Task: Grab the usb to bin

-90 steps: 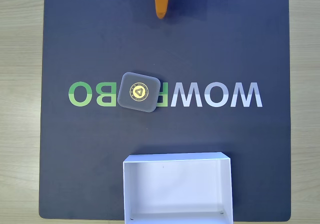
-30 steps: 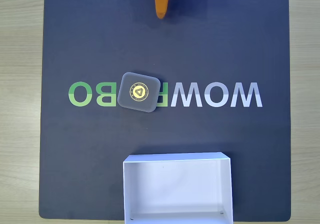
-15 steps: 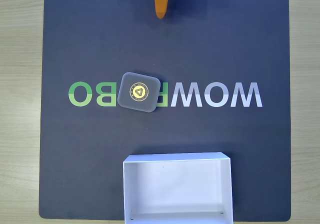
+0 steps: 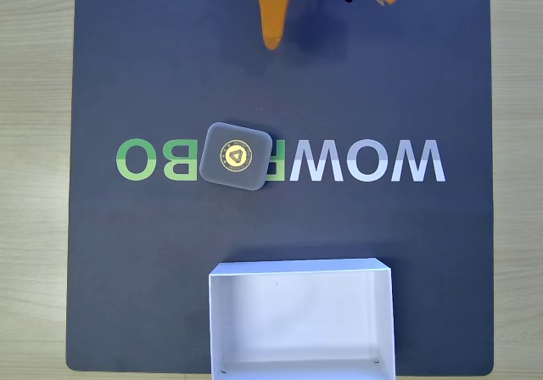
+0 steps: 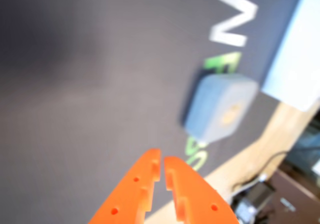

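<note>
While the gripper (image 5: 162,160) hangs with jaws nearly closed, seemingly empty in the blurry wrist view, open it wide above the usb (image 4: 235,157) before descending; the bin (image 4: 302,268) waits.

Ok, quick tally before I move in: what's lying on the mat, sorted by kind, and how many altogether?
Dark grey usb block: 1
White bin: 1
Total: 2, both on the dark printed mat. The orange end effector hangs above the mat with its jaws together, holding nothing.
</note>
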